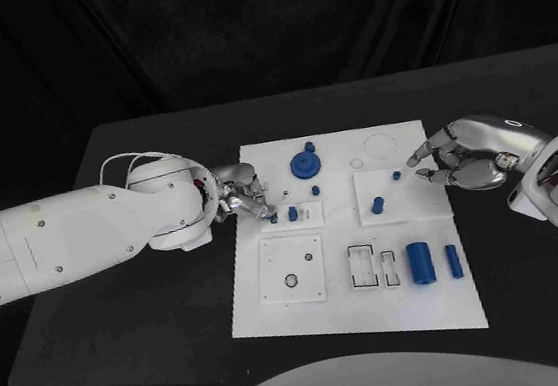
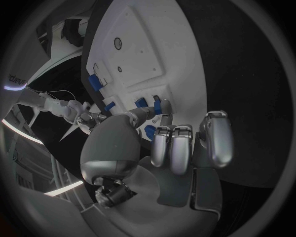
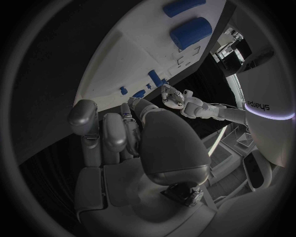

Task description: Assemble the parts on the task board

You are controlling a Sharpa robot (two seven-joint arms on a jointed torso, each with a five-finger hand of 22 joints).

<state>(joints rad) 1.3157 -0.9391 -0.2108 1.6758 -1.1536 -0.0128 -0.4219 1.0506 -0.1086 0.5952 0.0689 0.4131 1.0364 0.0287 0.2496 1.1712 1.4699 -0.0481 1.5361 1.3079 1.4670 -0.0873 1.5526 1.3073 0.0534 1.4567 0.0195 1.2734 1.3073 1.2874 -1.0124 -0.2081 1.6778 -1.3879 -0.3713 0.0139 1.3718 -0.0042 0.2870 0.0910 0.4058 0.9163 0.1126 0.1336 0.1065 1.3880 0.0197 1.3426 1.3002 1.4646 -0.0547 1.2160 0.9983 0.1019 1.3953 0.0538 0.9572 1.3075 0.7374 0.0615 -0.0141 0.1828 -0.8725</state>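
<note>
Cylinders [image 1: 420, 260], two blue ones, lie side by side near the board's [image 1: 303, 326] near right corner, loose and unclaimed; white insert blocks sit toward the near left. Farther in, small blue pegs [image 1: 377, 204] stand mid-board. At the left edge the left hand [image 1: 243, 199] reaches over the rim, fingertips drawn together by a peg [image 1: 273, 216]; whether they clamp it I cannot tell. Off the right edge, the right hand [image 1: 458, 161] hovers, fingers curled loosely apart, holding nothing, probably waiting clear. A blue gear [image 1: 306, 163] sits near the far edge. Bare table surrounds the board, leaving both arms room.
</note>
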